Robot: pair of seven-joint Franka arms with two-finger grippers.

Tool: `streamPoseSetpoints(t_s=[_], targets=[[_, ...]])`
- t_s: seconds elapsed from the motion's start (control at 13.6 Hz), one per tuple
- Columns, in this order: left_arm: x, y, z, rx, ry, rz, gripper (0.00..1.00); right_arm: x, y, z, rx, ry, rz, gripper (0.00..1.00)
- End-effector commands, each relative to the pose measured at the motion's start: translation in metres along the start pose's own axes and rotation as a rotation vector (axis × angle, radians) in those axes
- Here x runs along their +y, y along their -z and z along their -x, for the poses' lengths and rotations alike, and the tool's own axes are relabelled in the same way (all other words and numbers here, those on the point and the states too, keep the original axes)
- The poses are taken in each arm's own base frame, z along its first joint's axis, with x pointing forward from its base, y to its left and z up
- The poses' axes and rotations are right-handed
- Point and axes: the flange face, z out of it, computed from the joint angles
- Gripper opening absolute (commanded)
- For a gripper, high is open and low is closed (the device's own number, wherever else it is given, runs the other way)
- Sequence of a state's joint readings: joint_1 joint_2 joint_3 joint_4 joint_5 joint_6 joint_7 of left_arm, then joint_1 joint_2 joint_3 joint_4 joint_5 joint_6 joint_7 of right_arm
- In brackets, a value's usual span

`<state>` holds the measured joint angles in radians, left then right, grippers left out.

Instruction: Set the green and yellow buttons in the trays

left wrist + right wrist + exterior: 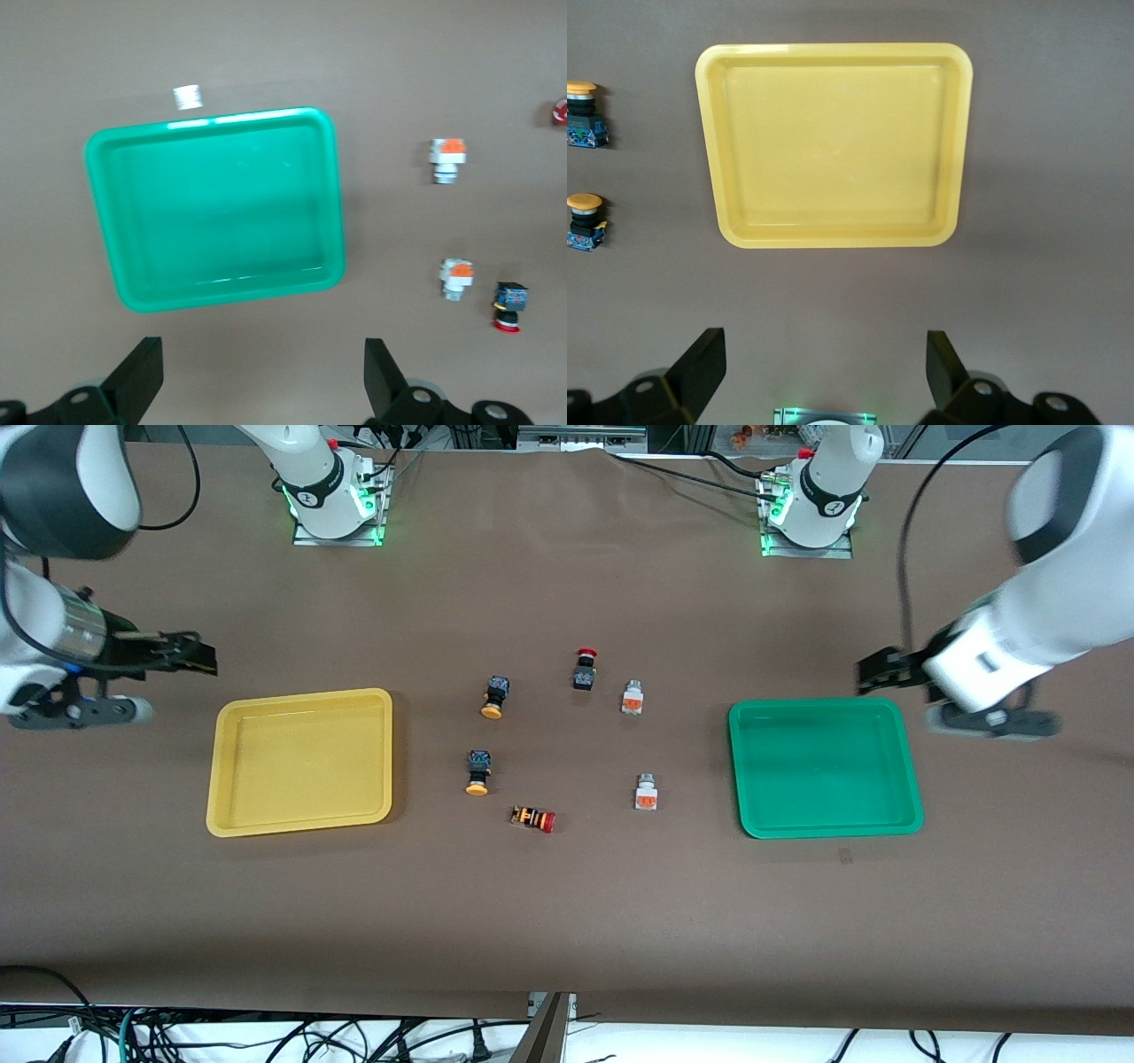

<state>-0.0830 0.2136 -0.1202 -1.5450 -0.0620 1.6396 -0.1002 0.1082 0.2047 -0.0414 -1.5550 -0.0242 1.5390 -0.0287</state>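
Brown cloth covers the whole worktop (pixel 567 921), and at its middle, between the two trays, lie the four small push-button switches of the task: two black-bodied ones with round yellow-orange caps (pixel 495 695) (pixel 478 771) toward the right arm's end, and two white-grey-bodied ones with orange faces (pixel 633 697) (pixel 647 792) toward the left arm's end. Among them lie a black-bodied red-capped button (pixel 584 669) and an orange-striped red-capped button (pixel 533 818), which are no part of the job. The shallow yellow plastic tray (pixel 301 815) lies toward the right arm's end and the shallow green plastic tray (pixel 828 824) toward the left arm's end; both hold nothing. The right gripper (pixel 824 372) hangs over bare cloth just beside the yellow tray, its fingers spread wide and holding nothing; the left gripper (pixel 263 376) hangs likewise beside the green tray, fingers wide. So I judge the work at its very start, no button yet picked. The next move calls for an arm to reach over its tray to the nearest task button, come down astride its small body, and close squarely, keeping off the red-capped neighbours.
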Motion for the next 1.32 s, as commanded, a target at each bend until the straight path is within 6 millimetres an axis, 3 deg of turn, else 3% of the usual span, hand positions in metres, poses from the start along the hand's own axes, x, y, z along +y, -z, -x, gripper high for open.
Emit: streamPoseSetpoints(t_s=[0.0,0.22,0.37,0.88,1.1,1.25], targets=[[0.067,-0.04,-0.036,-0.008,-0.028,0.019,1.0,-0.052,-0.029,-0.03,0.013,-0.002,0.01,1.0],[0.137,-0.098,-0.057,0.053,-0.003,0.028,1.0,-0.115,-0.076,-0.062,0.042,-0.066,-0.003,1.0],[0.16,-0.141,-0.067,0.047,-0.011,0.032,1.0,-0.151,-0.103,-0.075,0.059,-0.126,-0.025,1.0],[0.199,-0.265,-0.092,0.106,0.028,0.06,1.0,-0.278,-0.217,-0.104,0.149,-0.203,-0.099,1.0],[0.208,-0.305,-0.099,0.161,0.041,0.082,1.0,-0.305,-0.251,-0.107,0.175,-0.242,-0.108,1.0],[0.209,-0.32,-0.1,0.15,0.054,0.071,1.0,-0.317,-0.27,-0.107,0.179,-0.232,-0.105,1.0]])
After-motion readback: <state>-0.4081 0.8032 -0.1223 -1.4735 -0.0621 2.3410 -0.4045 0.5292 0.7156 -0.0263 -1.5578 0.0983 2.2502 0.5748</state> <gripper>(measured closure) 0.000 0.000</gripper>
